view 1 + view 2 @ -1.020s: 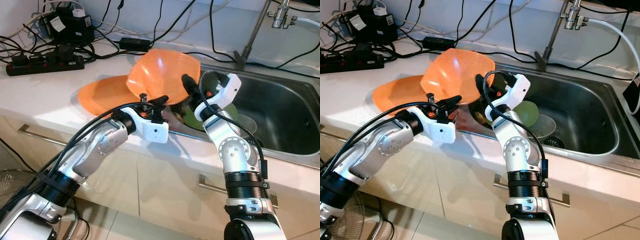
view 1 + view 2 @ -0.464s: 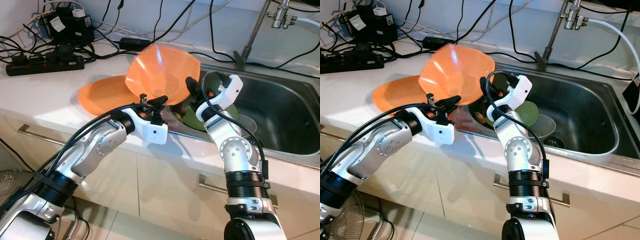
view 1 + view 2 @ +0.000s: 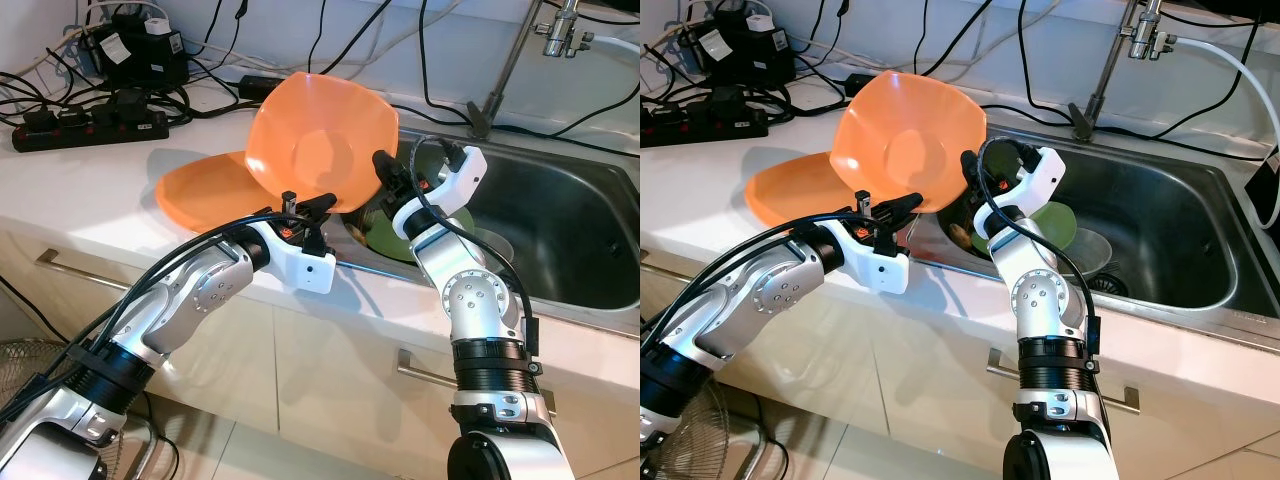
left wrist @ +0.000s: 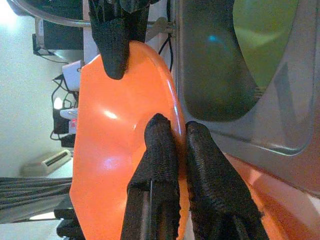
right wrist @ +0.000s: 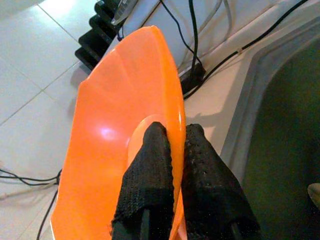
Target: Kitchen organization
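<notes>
Both claws were clamped on the rim of an orange bowl (image 3: 318,140), held tilted on edge above the desk (image 3: 90,190) at the sink's (image 3: 580,230) left end: the left claw (image 4: 170,137) pinched its lower edge, the right claw (image 5: 170,145) its side. A second orange bowl (image 3: 200,185) lay on the desk behind it, and what looked like green dishes (image 3: 1055,222) sat in the sink.

A black power strip (image 3: 88,128) and cables (image 3: 320,50) lie on the counter.
</notes>
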Controlling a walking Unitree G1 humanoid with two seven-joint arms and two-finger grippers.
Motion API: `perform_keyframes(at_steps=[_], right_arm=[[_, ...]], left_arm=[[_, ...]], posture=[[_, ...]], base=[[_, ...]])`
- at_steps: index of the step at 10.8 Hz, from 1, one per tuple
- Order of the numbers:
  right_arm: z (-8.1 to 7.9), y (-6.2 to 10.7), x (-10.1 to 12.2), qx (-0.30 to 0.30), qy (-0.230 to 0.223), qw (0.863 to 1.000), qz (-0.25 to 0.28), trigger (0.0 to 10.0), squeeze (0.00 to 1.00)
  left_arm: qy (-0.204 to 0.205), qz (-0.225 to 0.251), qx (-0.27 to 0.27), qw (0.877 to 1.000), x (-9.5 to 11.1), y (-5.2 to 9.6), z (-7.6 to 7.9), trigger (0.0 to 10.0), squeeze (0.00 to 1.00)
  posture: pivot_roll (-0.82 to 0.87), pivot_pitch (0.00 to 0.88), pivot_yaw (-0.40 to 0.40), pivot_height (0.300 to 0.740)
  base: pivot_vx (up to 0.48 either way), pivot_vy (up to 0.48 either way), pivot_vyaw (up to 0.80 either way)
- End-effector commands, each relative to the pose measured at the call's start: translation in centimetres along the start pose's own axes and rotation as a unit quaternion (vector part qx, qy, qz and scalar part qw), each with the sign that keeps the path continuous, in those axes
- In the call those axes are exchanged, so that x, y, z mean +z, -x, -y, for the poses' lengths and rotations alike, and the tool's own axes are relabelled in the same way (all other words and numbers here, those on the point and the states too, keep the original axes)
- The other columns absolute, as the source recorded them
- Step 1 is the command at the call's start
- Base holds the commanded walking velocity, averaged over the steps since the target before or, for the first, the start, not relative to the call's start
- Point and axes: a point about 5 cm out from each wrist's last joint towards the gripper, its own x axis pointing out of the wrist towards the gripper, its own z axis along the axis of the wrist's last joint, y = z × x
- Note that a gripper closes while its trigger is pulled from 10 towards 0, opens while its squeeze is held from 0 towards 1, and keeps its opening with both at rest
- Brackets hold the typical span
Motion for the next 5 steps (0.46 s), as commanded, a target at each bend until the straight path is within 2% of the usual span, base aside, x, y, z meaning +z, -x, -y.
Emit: perform_keyframes(at_steps=[1, 2, 5], right_arm=[[-1.83, -0.42, -1.09, 0.039, -0.016, 0.999, -0.023, 0.0, 0.0], [-1.81, -0.36, -1.19, 0.037, -0.012, 0.999, -0.026, 0.0, 0.0], [-1.43, -0.41, -0.71, 0.013, -0.02, 1.0, 0.003, 0.0, 0.0]], left_arm=[[-0.015, 0.011, 0.019, 1.0, 0.3, -0.26, -1.2, 10.0, 0.7], [-0.011, 0.009, 0.02, 1.0, 0.26, -0.27, -1.21, 10.0, 1.0], [0.003, 0.012, 0.032, 0.999, 0.6, -0.43, -1.29, 10.0, 1.0]], posture=[[0.23, 0.002, -0.045, 0.74], [0.23, 0.0, -0.046, 0.74], [0.23, 0.0, -0.046, 0.74]], base=[[0.0, 0.0, 0.0], [0.0, 0.0, 0.0], [0.0, 0.0, 0.0]])
